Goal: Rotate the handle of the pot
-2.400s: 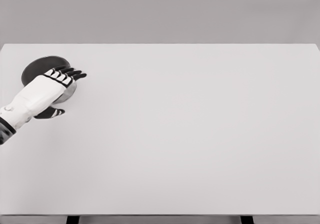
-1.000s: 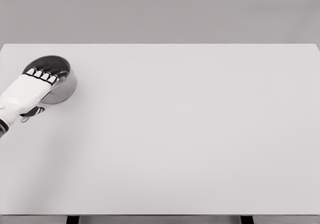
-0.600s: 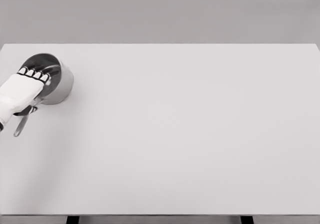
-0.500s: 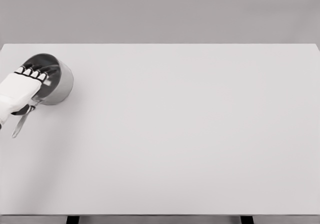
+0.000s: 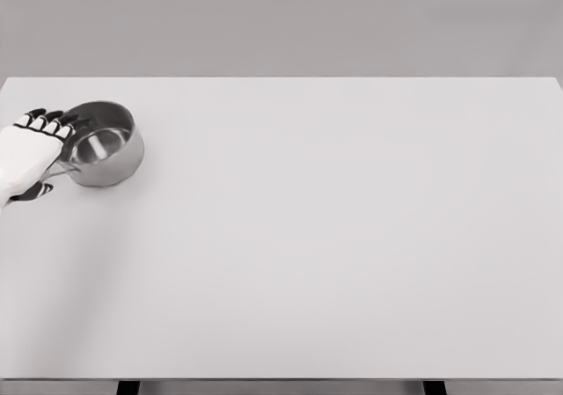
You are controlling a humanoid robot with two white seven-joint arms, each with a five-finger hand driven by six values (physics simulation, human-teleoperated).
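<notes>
Left hand [image 5: 26, 153], at the table's [image 5: 334, 237] far-left edge, lies over the pot's [image 5: 101, 144] mostly hidden handle, whether gripping I cannot tell, seemingly mid-rotation; next, swinging the handle needs a firm hold.

A wide white counter [image 5: 334, 254] fills most of the view. Behind its far edge stands a plain grey wall [image 5: 281, 21]. Two dark legs [image 5: 128, 387] show below the near edge. Lighting is even and soft.
</notes>
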